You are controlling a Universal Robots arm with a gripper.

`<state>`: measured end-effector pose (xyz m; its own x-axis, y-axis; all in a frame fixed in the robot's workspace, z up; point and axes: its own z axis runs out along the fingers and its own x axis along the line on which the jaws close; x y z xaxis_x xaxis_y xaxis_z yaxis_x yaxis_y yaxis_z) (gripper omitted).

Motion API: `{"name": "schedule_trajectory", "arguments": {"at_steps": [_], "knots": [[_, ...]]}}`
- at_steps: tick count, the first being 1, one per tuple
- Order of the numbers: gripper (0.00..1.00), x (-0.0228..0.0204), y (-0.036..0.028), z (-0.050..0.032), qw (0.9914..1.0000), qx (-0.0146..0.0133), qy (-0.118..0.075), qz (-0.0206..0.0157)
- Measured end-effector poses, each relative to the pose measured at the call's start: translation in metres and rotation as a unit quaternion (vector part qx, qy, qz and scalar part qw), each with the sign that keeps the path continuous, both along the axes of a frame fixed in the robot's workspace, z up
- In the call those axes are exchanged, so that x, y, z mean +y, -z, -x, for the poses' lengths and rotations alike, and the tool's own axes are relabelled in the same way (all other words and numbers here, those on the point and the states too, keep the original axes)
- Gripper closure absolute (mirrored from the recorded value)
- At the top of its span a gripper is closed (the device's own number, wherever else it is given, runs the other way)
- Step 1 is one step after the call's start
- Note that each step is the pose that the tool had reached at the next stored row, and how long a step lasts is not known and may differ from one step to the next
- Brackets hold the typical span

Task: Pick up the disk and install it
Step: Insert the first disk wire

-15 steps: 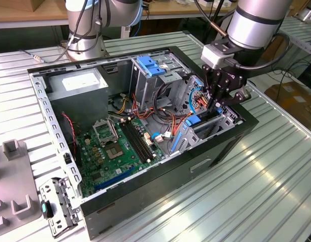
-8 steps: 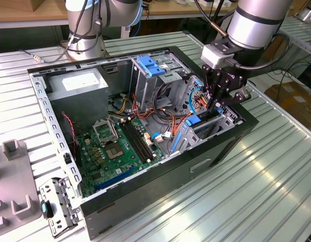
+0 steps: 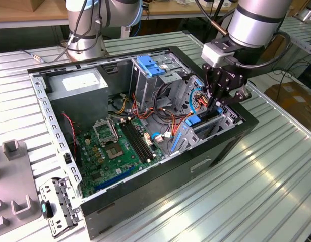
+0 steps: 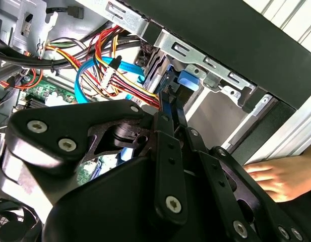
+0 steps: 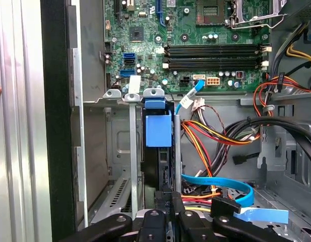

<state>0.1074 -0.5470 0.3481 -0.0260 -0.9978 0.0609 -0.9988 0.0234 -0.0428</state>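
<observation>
The disk (image 5: pixel 158 132) stands on edge in the slot of the silver drive bay (image 5: pixel 131 151) at the corner of the open computer case (image 3: pixel 205 159). Its blue plastic rail end (image 4: pixel 188 80) and dark thin body (image 5: pixel 163 171) are seen edge-on. In the exterior view the disk (image 3: pixel 195 121) sits low in the bay, just under my gripper (image 3: pixel 214 105). My gripper (image 5: pixel 168 209) is shut on the upper edge of the disk, and its black fingers (image 4: pixel 168 126) run close together up to the blue rail.
Red, yellow and blue cables (image 5: pixel 215 146) lie right beside the bay. A silver cage with a ridged blue clip (image 3: pixel 150 65), a grey box with a white label (image 3: pixel 77 83) and the green motherboard (image 3: pixel 120 146) are in the case. A person's hand (image 4: pixel 276 174) rests outside the case wall.
</observation>
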Motion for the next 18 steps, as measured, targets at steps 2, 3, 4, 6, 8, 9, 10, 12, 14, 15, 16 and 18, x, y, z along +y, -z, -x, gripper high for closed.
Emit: {"name": "schedule_trajectory", "arguments": {"at_steps": [2, 3, 4, 6, 8, 9, 10, 12, 14, 15, 16, 18], "knots": [[0.84, 0.0000, 0.0004, 0.0000, 1.00000, 0.0000, 0.000, 0.0000], [0.84, 0.0000, 0.0010, 0.0000, 1.00000, 0.0000, 0.000, -0.0002], [0.84, 0.0000, 0.0017, 0.0000, 1.00000, 0.0001, 0.000, -0.0001], [0.84, 0.0000, 0.0032, 0.0000, 1.00000, 0.0002, 0.000, 0.0002], [0.84, 0.0000, 0.0049, 0.0000, 1.00000, 0.0003, 0.000, -0.0003], [0.84, 0.0000, 0.0047, -0.0001, 1.00000, 0.0003, 0.000, -0.0001], [0.84, 0.0000, 0.0049, -0.0001, 1.00000, 0.0003, 0.000, 0.0000], [0.84, 0.0000, 0.0064, -0.0001, 1.00000, 0.0006, 0.000, -0.0001], [0.84, 0.0000, 0.0066, -0.0001, 1.00000, 0.0007, 0.000, -0.0001], [0.84, 0.0000, 0.0067, -0.0001, 1.00000, 0.0007, 0.000, -0.0001], [0.84, 0.0000, 0.0068, -0.0001, 1.00000, 0.0007, 0.000, -0.0001], [0.82, 0.0000, 0.0065, -0.0001, 1.00000, 0.0007, 0.000, -0.0003]]}}
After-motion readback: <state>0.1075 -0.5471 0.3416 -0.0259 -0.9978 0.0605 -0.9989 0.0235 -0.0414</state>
